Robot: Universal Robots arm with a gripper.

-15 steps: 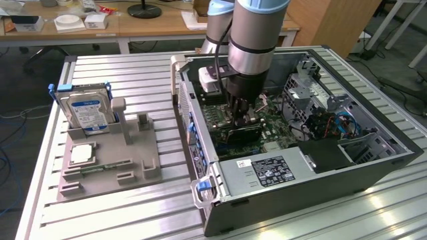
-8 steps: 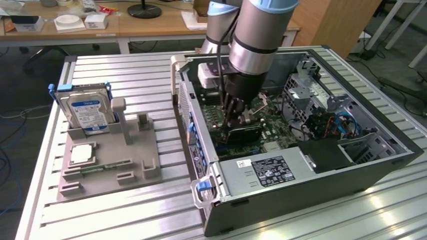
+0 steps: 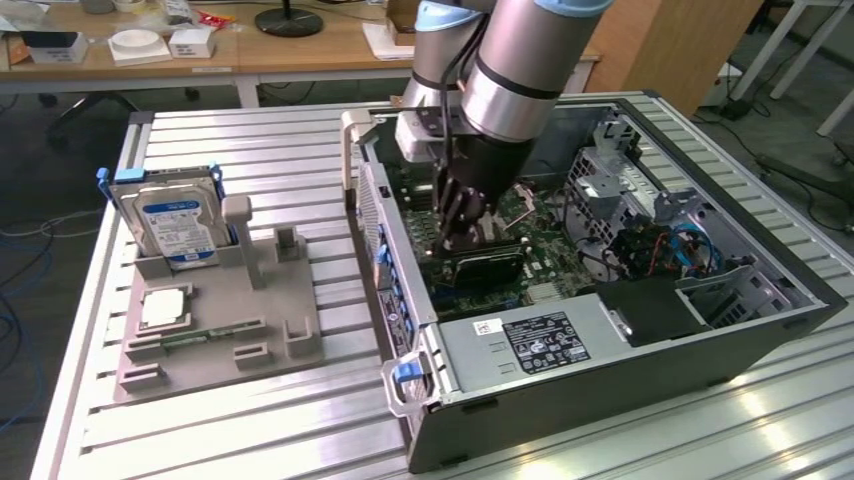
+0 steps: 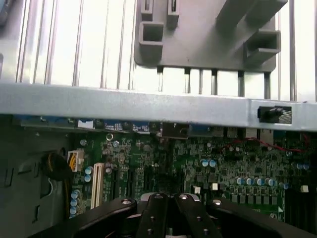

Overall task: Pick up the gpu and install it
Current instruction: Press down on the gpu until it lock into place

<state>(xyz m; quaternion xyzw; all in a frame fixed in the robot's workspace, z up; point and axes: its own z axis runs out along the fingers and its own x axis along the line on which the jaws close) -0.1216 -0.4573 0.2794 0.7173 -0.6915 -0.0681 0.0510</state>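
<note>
**One claw shut, low inside the open case**

One silver hard drive with a blue label [image 3: 174, 225] stood upright at the exterior view's left, slotted into a grey plastic fixture tray [image 3: 274, 300] on the ribbed aluminium table [image 3: 267, 140]. On that tray lay a small square silver processor chip [image 3: 163, 308] and, just beside it, a narrow green memory stick [image 3: 214, 332].

Toward the middle, the black and grey metal computer case [image 3: 627, 390] lay on its side with its panel off. The silver and grey robot arm [image 3: 521, 60] reached down into it. Its black gripper [image 3: 461, 238] hung low over the green motherboard [image 3: 545, 262], with the jaws drawn fully together. I could not tell whether anything thin was pinched between them.

Directly under the fingertips sat a dark, flat, rectangular piece with a paler edge, which appeared to be the gpu [image 3: 487, 268]. It rested on the board inside the case, well apart from the tray. Whether the fingers touched it could not be made out.

Further to the exterior view's right were a grey power supply box with a black label [image 3: 534, 345] and a bundle of blue and red cables [image 3: 667, 250].

From the wrist view, the gripper [image 4: 171, 198] had its fingers meeting above the motherboard [image 4: 198, 158]. Beyond it ran the case's pale metal wall [image 4: 148, 106], with the tray [image 4: 208, 34] past that.
</note>
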